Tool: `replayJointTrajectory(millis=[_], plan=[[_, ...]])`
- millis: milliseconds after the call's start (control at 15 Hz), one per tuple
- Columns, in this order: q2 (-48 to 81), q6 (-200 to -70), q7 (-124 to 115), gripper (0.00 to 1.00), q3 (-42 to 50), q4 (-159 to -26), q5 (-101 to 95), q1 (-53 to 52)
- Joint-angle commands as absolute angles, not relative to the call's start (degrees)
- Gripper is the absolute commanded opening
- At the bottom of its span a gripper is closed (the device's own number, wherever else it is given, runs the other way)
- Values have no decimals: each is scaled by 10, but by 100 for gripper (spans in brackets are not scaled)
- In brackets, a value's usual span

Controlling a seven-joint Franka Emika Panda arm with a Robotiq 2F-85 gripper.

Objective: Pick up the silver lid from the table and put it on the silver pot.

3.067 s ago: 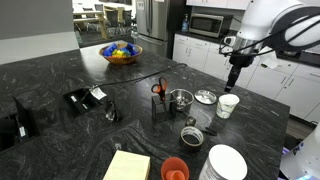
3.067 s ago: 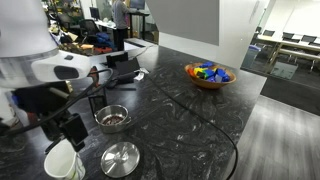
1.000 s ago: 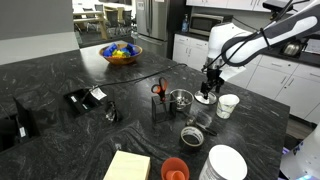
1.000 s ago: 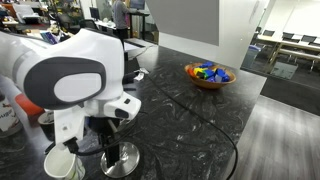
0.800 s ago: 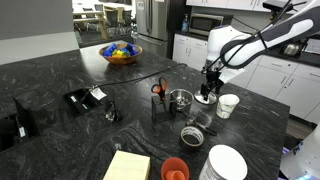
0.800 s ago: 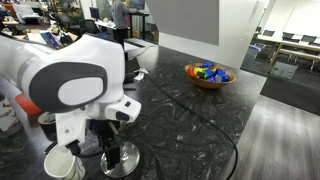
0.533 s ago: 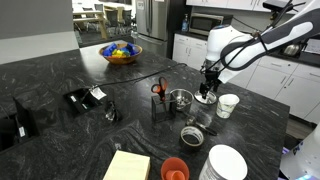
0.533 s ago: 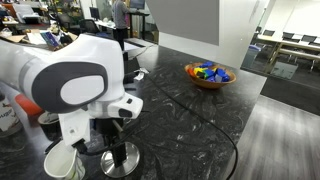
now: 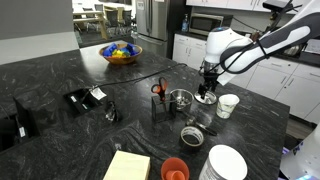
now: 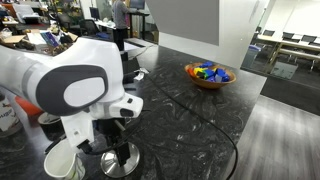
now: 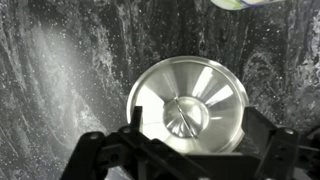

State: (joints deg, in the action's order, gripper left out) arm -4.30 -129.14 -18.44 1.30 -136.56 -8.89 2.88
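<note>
The silver lid lies flat on the black stone table and has a small knob in its middle. It also shows in both exterior views. My gripper is open just above it, one finger on each side of the disc, and holds nothing. In the exterior views the gripper is low over the lid. The silver pot stands open a short way beside the lid, next to a black holder with scissors. The arm hides the pot in the other exterior view.
A white cup stands close to the lid. A darker metal vessel, a white plate, an orange cup and a yellow pad sit nearer the front. A bowl of colourful toy blocks is far off.
The gripper has come down a little closer over the lid, still open. The lid and pot have not moved.
</note>
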Motion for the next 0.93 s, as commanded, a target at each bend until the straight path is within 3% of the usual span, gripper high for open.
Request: replayJointTrajectory(millis=[0,67,467,867], plan=[[-33,-1318,-190,95,12,-1364,-115,30],[-31,-1323,-190,84,13,-1364,-118,31],[-24,-1329,-189,39,15,-1366,-121,30],[-29,-1336,-188,1,17,-1366,-118,31]])
